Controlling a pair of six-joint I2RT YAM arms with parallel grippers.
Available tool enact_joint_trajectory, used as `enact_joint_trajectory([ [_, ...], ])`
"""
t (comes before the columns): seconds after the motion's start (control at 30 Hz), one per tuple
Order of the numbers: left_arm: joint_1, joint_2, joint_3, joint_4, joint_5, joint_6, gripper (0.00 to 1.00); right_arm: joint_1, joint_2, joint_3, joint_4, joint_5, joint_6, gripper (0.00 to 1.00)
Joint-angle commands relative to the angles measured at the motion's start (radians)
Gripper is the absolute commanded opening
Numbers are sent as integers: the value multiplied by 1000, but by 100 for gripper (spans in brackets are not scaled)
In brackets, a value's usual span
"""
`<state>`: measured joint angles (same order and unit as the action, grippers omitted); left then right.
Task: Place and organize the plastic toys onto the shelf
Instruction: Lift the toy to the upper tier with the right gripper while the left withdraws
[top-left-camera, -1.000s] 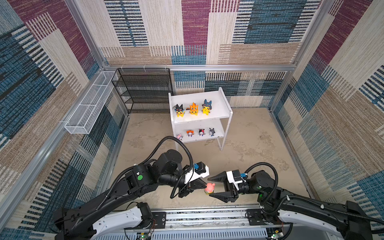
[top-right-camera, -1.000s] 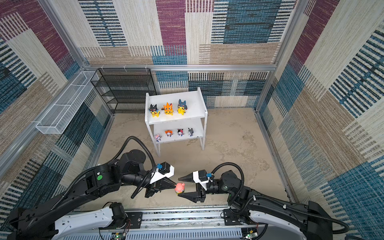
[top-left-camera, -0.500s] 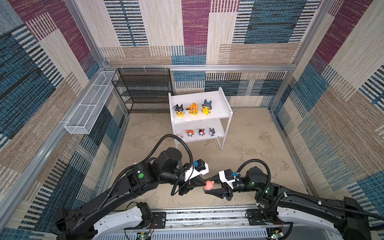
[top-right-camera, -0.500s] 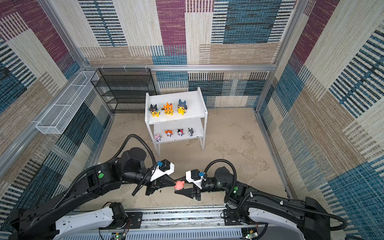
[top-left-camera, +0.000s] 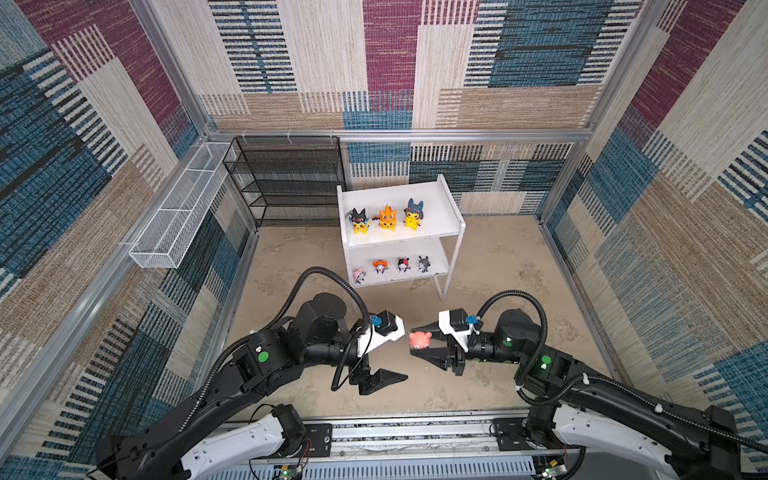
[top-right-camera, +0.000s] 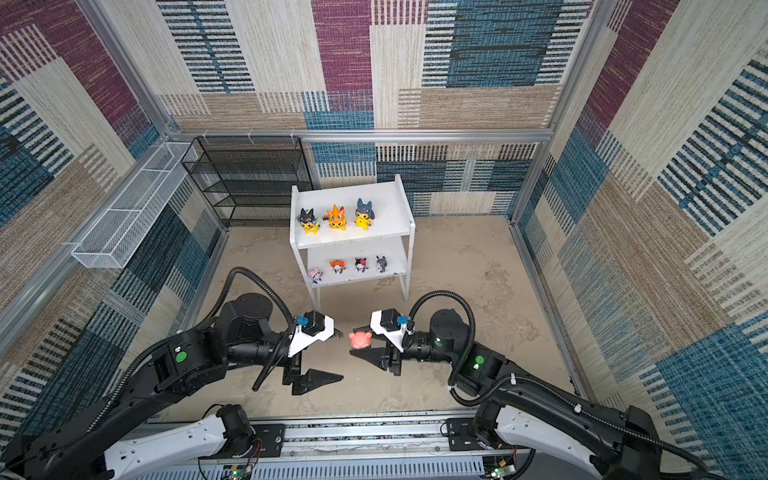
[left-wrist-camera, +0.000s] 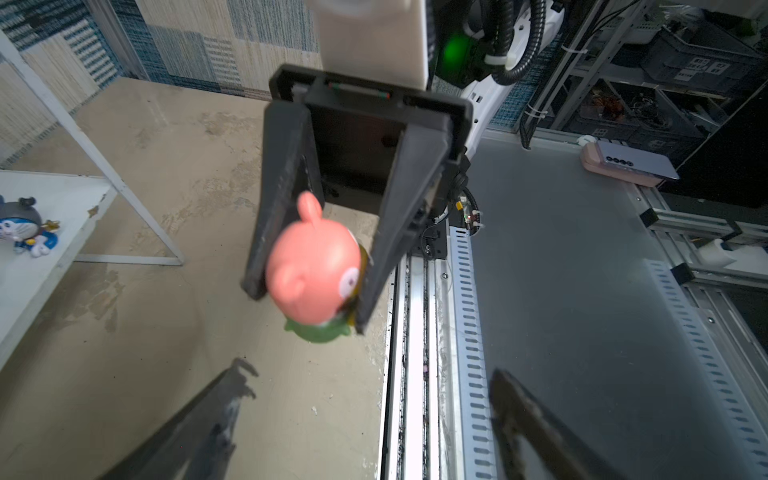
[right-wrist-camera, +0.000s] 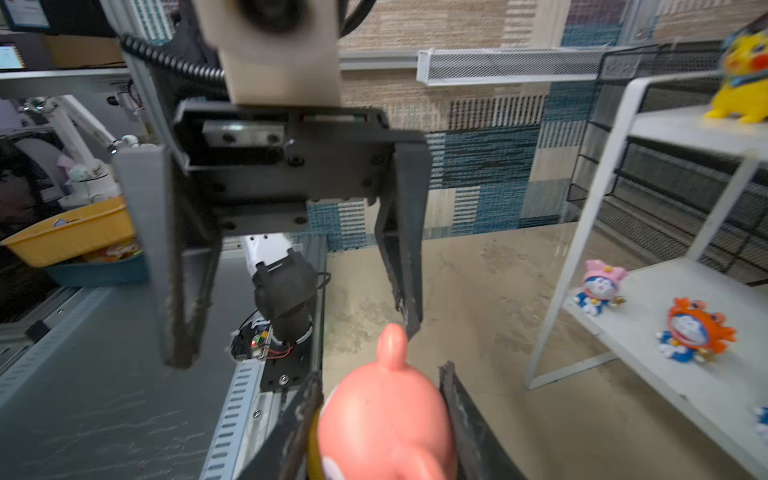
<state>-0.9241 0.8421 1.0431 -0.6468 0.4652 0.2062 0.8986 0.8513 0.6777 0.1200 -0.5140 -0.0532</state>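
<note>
Pink-and-green toy (top-left-camera: 419, 338) held above the stained beige floor (top-left-camera: 498, 266)
Right gripper (left-wrist-camera: 306, 309) grasps it in front of the shelf (top-left-camera: 436, 208); left gripper (top-left-camera: 404, 355) faces it, jaws spread wide; patchwork woven walls (top-left-camera: 540, 62) stand all round

We record the shelf (top-left-camera: 436, 199) as plain white. The three yellow toys differ by hood: black-hooded figurine (top-left-camera: 360, 221), orange-hooded figurine (top-left-camera: 387, 217), blue-hooded figurine (top-left-camera: 413, 214). The tiny ones read pink figure (top-left-camera: 359, 275), orange figure (top-left-camera: 379, 267), red-and-black figure (top-left-camera: 403, 264) and grey figure (top-left-camera: 423, 263). The pink-and-green toy (top-left-camera: 419, 340) has a salmon head over a green base. The mesh rack (top-left-camera: 286, 183) is black and the wire basket (top-left-camera: 178, 212) white. The walls (top-left-camera: 540, 54) carry a striped patchwork of blue, maroon, beige and cream. The floor (top-left-camera: 498, 257) is mottled sandy tan.
</note>
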Motion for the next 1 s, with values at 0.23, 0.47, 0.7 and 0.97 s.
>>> enact_joint_trajectory([
  [0.23,8,-99,-55,10,-115,33,99,-228,228,513,-374,-34,-98,28],
  [0.47,11,-104,-34,-9,-121,42,99,-356,397,716,-400,-19,-155,28],
  [0.7,10,-97,20,52,-259,1,99,-450,474,779,-366,-41,-158,28],
  [0.97,10,-19,154,85,-550,-12,99,-526,536,833,-374,-67,-163,29],
])
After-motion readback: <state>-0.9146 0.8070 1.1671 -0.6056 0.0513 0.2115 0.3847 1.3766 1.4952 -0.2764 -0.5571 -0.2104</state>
